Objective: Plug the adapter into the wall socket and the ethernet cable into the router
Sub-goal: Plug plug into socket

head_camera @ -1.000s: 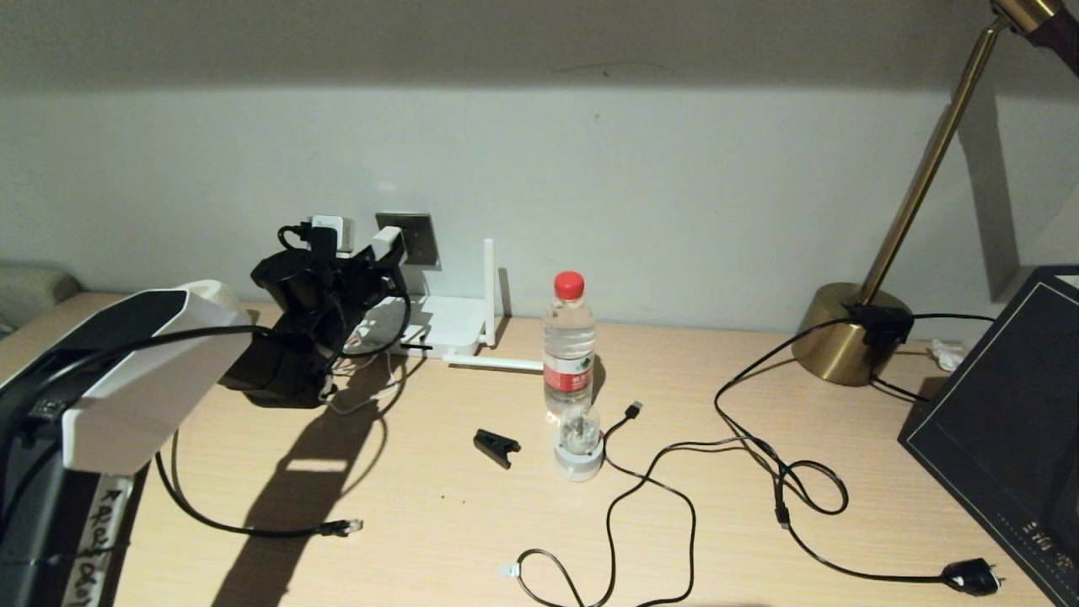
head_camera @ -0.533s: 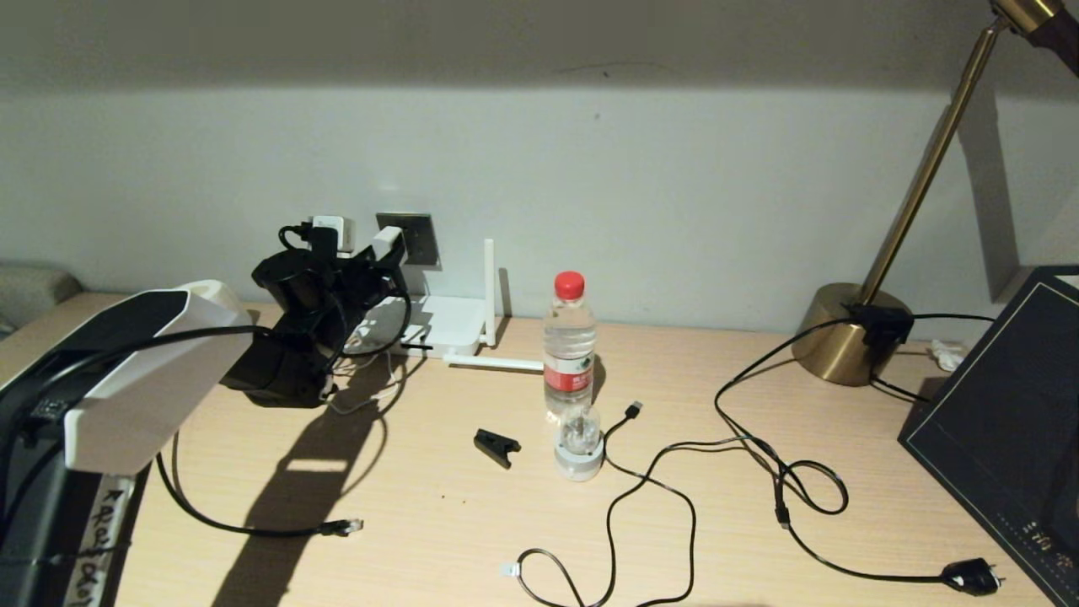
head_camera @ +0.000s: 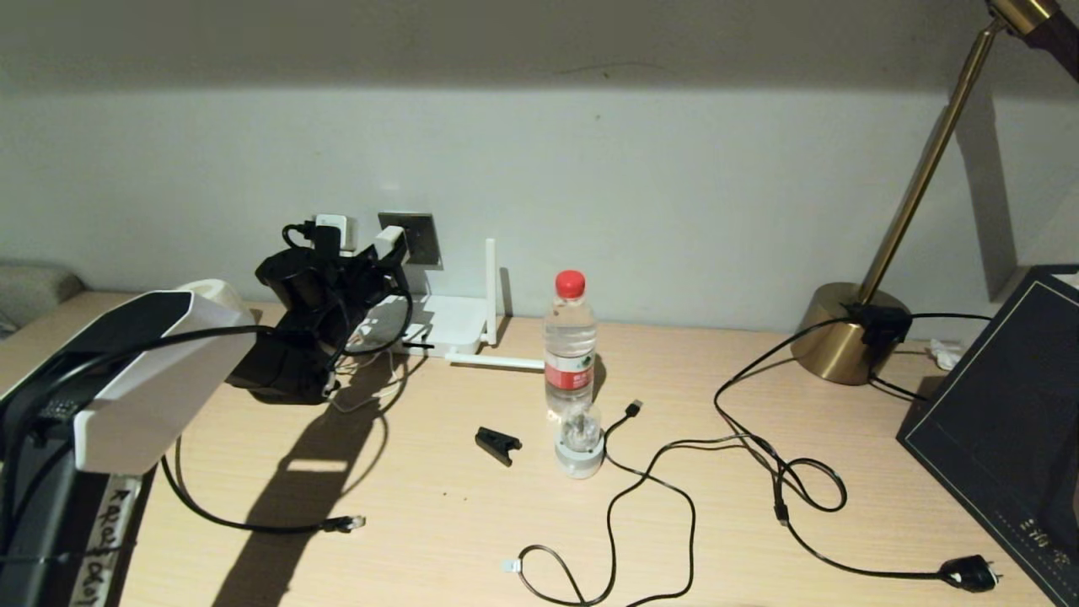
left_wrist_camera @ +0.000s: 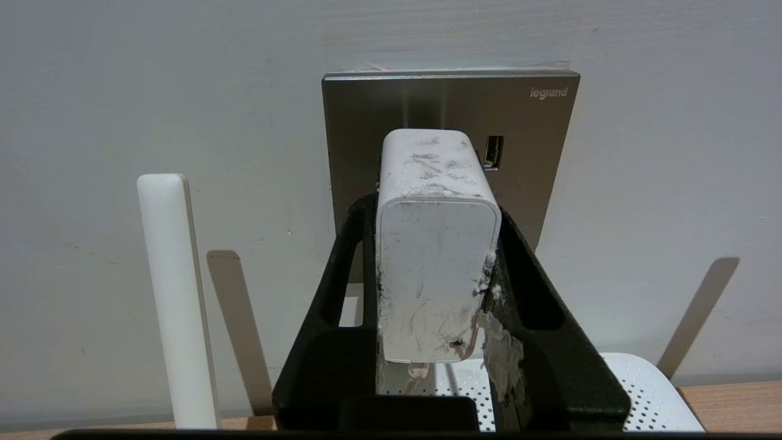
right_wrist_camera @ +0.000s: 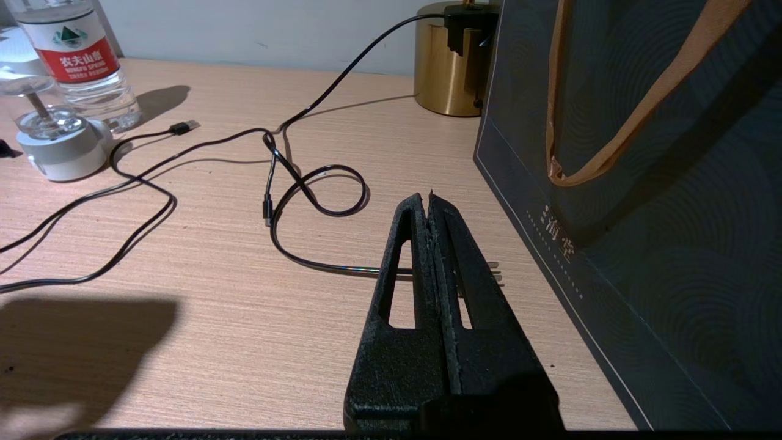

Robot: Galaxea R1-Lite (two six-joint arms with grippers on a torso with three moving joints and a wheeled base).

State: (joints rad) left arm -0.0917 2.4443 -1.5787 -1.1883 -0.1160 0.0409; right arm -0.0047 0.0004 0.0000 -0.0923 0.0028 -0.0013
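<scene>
— Left gripper (left_wrist_camera: 437,256) at the wall: what do we have in it?

— We have the adapter (left_wrist_camera: 435,244), a scuffed white block, clamped between our two black fingers (left_wrist_camera: 342,269). Its far end sits against the wall socket (left_wrist_camera: 449,107), the grey metal plate; whether the prongs are fully seated we cannot tell. A small USB slot on the plate shows just beside the block.

— And around that hand?

— Directly beneath it lies the router (head_camera: 447,333), flat and white, pushed up to the wall. One antenna (left_wrist_camera: 177,299) stands upright to one side of our fingers; another lies flat on the desk (head_camera: 455,523) beyond the router. The ethernet cable (head_camera: 253,527) trails on the wood well behind the hand, its clear connector lying loose and apart from the router.

— Anything holding liquid?

— A water bottle (head_camera: 570,346) with a red cap stands farther along the desk from the gripper, some clear water in it, with a small glass bulb on a white base just in front. A black clip lies near them.

— The other arm?

— Right gripper (right_wrist_camera: 429,201) hangs low over the desk with its fingers pressed together, holding nothing, beside a dark paper bag (right_wrist_camera: 641,183) with tan handles. Loose black cords loop across the wood toward a brass lamp base (head_camera: 847,333) by the pale wall.
</scene>
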